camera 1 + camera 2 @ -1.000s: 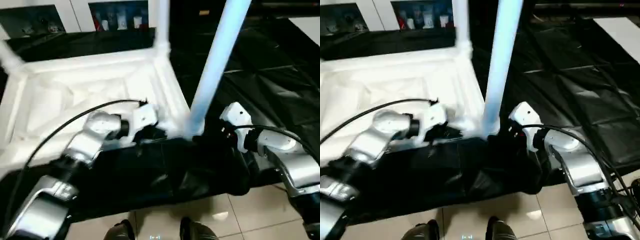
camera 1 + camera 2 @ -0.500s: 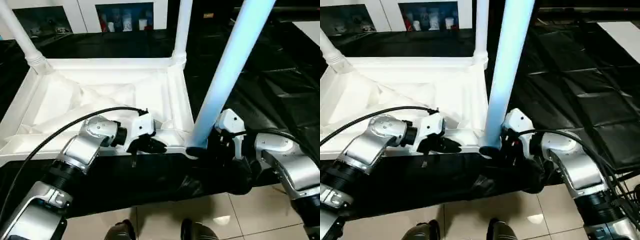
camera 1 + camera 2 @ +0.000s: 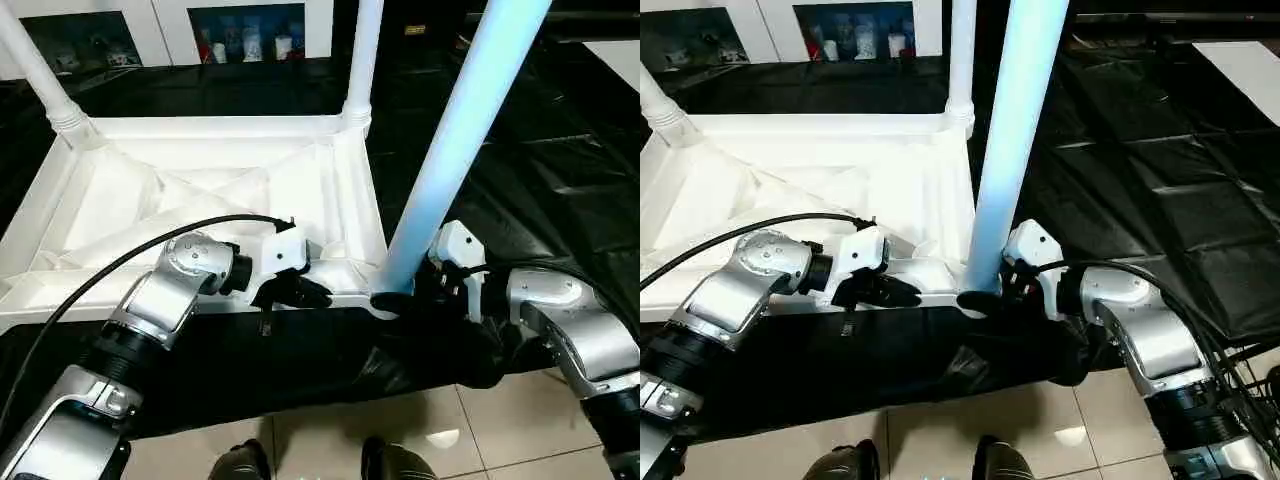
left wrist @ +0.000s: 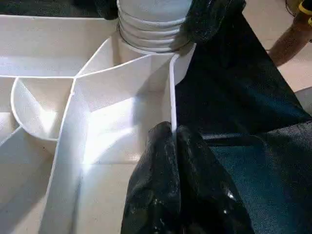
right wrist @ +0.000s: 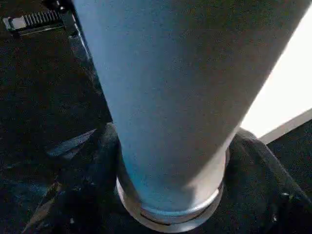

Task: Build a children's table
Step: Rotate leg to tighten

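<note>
The white table top (image 3: 210, 127) lies upside down, ribbed underside up. Two white legs (image 3: 362, 50) stand in its far corner sockets. A third leg (image 3: 455, 140), tinted blue, rises from the near right corner socket. My right gripper (image 3: 402, 298) is shut on that leg's base, and its black fingers (image 5: 95, 161) wrap the leg (image 5: 170, 92) on both sides. My left gripper (image 3: 300, 292) is shut on the top's near rim, left of that corner. In the left wrist view its fingertips (image 4: 163, 139) pinch the thin rim wall (image 4: 172, 92).
A black sheet (image 3: 560, 150) covers the work surface and hangs over its near edge. Tiled floor (image 3: 500, 440) and my feet (image 3: 385, 465) lie below. Glass-fronted cabinets (image 3: 250, 30) stand behind. A flat white panel (image 3: 620, 50) lies at the far right. A black cable (image 3: 120, 262) loops over my left forearm.
The whole picture has shifted and steadied, so the camera moved. Both grippers keep their holds, and the near right leg stays upright in its socket.
</note>
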You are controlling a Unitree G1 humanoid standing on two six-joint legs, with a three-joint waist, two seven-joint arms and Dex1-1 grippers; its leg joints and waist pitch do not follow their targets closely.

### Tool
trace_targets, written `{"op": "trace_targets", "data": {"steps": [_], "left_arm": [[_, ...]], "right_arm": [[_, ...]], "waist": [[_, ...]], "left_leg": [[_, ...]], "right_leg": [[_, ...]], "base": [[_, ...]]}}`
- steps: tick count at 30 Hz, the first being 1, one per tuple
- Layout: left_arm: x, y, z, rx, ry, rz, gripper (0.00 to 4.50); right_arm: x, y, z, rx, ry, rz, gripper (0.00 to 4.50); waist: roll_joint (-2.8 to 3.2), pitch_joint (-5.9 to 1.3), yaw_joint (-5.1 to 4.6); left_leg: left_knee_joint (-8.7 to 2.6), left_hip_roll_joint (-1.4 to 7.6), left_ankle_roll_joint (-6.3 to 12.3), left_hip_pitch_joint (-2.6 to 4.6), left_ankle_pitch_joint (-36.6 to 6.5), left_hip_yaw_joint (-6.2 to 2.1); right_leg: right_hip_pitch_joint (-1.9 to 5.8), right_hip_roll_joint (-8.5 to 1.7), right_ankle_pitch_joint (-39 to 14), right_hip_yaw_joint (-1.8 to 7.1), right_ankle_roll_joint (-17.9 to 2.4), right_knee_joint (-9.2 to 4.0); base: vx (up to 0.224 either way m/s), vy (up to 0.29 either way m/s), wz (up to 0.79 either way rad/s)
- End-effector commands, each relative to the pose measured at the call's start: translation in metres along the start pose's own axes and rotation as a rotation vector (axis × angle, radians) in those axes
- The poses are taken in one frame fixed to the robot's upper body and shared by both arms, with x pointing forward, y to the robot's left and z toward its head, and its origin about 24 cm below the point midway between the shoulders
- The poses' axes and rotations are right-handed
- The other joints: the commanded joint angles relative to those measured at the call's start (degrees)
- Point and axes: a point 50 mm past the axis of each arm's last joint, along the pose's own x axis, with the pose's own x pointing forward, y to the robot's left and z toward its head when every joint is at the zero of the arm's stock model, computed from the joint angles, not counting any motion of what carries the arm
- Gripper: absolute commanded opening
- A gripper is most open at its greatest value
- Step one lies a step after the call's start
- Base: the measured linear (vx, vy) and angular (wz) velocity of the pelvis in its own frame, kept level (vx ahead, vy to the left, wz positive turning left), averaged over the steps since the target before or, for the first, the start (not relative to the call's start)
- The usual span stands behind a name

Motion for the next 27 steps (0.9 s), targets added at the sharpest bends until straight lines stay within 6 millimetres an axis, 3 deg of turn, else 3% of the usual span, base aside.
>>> {"op": "trace_targets", "data": {"steps": [1,7,10,14,18,22,27], "left_arm": [[0.009,-0.013,-0.012,-0.033,0.049,-0.099,0.0],[0.009,-0.013,-0.012,-0.038,0.046,-0.097,0.0],[0.014,-0.005,-0.012,-0.025,0.04,-0.003,0.0],[0.025,0.01,-0.012,-0.075,0.043,0.161,0.0],[0.038,0.014,-0.009,-0.119,0.037,0.206,0.0],[0.067,0.026,0.002,-0.203,0.04,0.341,0.0],[0.08,0.031,0.006,-0.205,0.041,0.383,0.0]], "right_arm": [[-0.001,0.001,-0.003,0.016,0.004,-0.005,2.76],[0.002,0.001,-0.007,0.041,-0.007,-0.029,2.7],[0.008,-0.013,-0.012,0.095,-0.021,-0.238,2.7],[0.021,-0.023,-0.02,0.268,-0.081,-0.491,2.7],[0.034,-0.022,-0.022,0.399,-0.144,-0.6,2.69],[0.068,-0.021,-0.026,0.56,-0.136,-0.792,2.68],[0.089,-0.027,-0.019,0.519,-0.096,-0.873,2.68]], "waist": [[-0.19,-3.88,0.13],[-0.2,-3.97,0.12],[-0.25,-3.79,-0.31],[-0.33,-3.71,-0.53],[-0.16,-3.68,-0.63],[-0.01,-3.52,-0.66],[-0.19,-3.35,-0.83]], "left_leg": [[-3.07,1.89,6.2,1.08,-8.5,-0.53],[-3.03,1.87,6.21,1.12,-8.6,-0.5],[-3.13,1.74,5.29,0.89,-10.3,-0.46],[-3.66,1.68,1.19,1.36,-15.8,-0.92],[-3.95,1.66,0.4,1.27,-17.0,-1.02],[-4.09,1.35,-1.25,1.58,-19.5,-1.15],[-4.32,1.09,-1.44,1.5,-21.6,-1.32]], "right_leg": [[3.62,-2.21,-5.7,2.06,-16.3,-2.39],[3.6,-2.2,-5.9,2.06,-16.4,-2.39],[3.4,-2.29,-9.0,2.07,-16.0,-2.84],[3.06,-2.42,-20.5,1.98,-12.1,-3.92],[2.77,-2.36,-21.0,2.04,-10.7,-4.16],[2.36,-2.34,-23.6,1.95,-9.7,-4.63],[2.31,-2.27,-25.6,1.8,-7.7,-5.07]], "base": [[0.0,0.0,0.0],[0.0,0.0,0.0],[0.0,0.0,0.0],[0.0,0.0,0.0],[0.0,0.0,0.0],[0.0,0.0,0.0],[0.0,0.0,0.0]]}}
